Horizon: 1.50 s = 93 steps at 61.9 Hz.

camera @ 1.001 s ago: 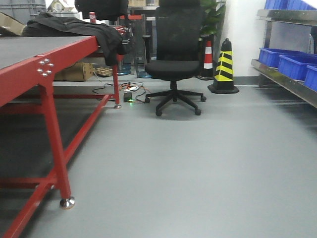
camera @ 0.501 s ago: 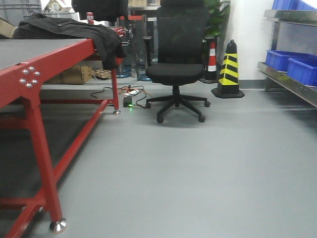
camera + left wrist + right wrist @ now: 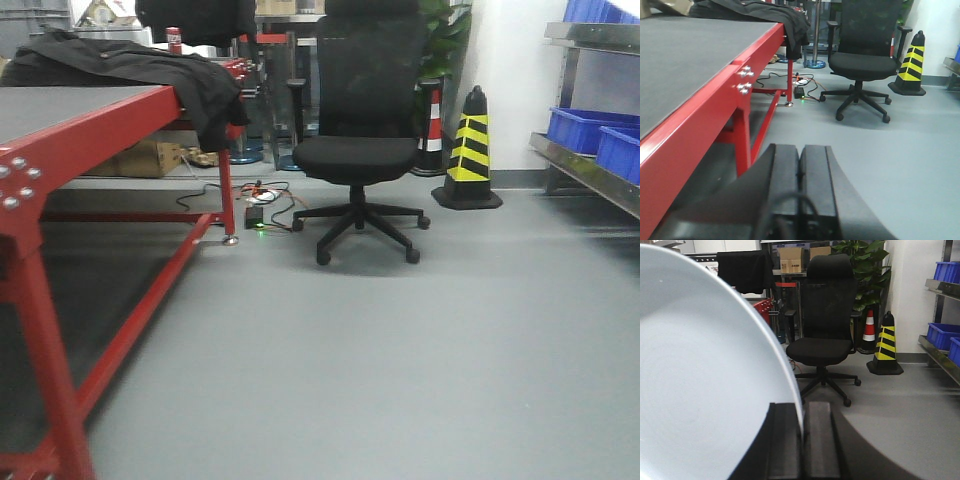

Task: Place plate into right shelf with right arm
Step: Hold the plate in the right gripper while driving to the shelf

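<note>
Right wrist view: the plate (image 3: 705, 380) takes up pretty much the whole left half of the frame, plain white and standing on edge. Its rim drops straight into the right gripper (image 3: 802, 412) at bottom centre. The two black fingers (image 3: 784, 440) are pinching that rim, one on each side, so the plate is held up in the air and not on any surface.

The shelf (image 3: 940, 359) is way over at the right edge of that view, well apart from the plate. It's a steel rail with blue bins (image 3: 940, 335) sitting on it.

Left wrist view: the left gripper (image 3: 800, 152) is at bottom centre, pressed together with nothing in it. The red worktop (image 3: 700, 65) runs along the left side of the frame.

Front view has an office chair (image 3: 360, 150) in the middle and a black-and-yellow cone (image 3: 470, 150) just right of it. There's a dark jacket (image 3: 130, 62) dumped on the worktop at upper left.
</note>
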Tool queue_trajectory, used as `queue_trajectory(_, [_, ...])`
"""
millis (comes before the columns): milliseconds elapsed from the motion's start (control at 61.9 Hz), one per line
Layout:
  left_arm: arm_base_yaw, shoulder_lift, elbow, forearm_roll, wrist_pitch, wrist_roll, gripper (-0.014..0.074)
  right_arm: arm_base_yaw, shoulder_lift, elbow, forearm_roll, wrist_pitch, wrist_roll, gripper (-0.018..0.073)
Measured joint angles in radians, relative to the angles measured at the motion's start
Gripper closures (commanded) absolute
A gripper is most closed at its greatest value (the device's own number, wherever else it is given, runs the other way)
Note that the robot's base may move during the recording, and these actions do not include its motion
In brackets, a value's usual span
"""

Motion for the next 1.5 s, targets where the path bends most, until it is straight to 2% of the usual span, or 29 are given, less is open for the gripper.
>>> queue_trajectory(1502, [0.0,0.0,0.0,0.0,0.0,0.0,0.0724,0.0,0.0,0.0,0.0,0.002,0.0,0.0505])
